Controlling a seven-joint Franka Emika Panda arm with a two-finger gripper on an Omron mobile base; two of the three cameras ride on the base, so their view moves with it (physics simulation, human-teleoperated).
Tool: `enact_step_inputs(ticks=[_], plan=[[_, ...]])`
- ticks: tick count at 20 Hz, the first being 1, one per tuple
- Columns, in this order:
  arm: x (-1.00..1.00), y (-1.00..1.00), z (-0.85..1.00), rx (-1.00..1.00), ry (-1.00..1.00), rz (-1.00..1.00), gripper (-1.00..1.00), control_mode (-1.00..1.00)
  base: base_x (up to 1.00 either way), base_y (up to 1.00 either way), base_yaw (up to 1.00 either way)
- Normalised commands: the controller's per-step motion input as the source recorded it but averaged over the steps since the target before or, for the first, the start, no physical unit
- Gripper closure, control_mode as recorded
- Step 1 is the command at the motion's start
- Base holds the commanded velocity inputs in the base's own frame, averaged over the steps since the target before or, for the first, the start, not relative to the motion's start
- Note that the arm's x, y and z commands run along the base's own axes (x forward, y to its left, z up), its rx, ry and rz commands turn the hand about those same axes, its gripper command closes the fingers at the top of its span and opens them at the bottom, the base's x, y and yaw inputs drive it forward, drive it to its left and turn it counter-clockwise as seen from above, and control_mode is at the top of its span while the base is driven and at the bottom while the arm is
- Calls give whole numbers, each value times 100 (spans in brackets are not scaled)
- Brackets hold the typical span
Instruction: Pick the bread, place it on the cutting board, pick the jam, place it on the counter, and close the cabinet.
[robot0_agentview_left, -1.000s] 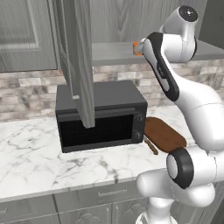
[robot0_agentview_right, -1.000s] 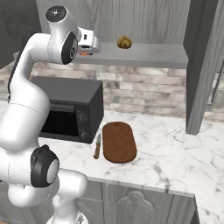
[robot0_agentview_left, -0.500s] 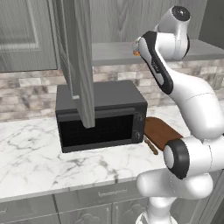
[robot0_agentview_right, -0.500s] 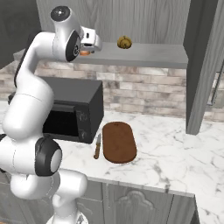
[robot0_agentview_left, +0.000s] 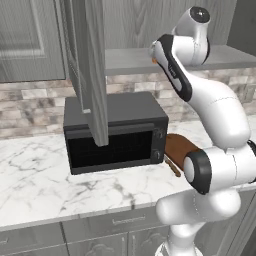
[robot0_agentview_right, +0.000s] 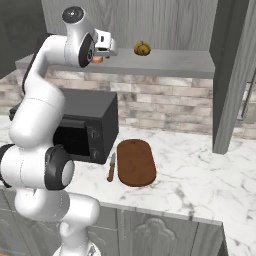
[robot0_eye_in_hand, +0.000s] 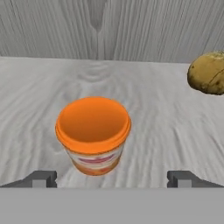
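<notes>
- Because the pincer (robot0_eye_in_hand: 112, 178) stands spread before the jam (robot0_eye_in_hand: 93, 134), not the bread (robot0_eye_in_hand: 206, 73), task order may be broken.
- Closing off-centre could topple the jam on the shelf (robot0_eye_in_hand: 166, 113).

Jam (robot0_eye_in_hand: 93, 135), bread (robot0_eye_in_hand: 206, 73) on cabinet shelf (robot0_eye_in_hand: 166, 118)

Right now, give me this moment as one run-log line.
gripper: open, facing jam | jam: upright on shelf | bread: on shelf, not yet moved | board: bare | cabinet door: open
</notes>
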Motion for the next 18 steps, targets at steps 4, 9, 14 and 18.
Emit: enact_step_inputs(ticks=[4, 9, 14, 18], plan=[[29, 3, 0, 0, 0, 0, -100, -100, 0, 0, 0], [28, 3, 0, 0, 0, 0, -100, -100, 0, 0, 0], [27, 11, 0, 0, 0, 0, -100, -100, 0, 0, 0], [16, 6, 0, 0, 0, 0, -100, -100, 0, 0, 0]])
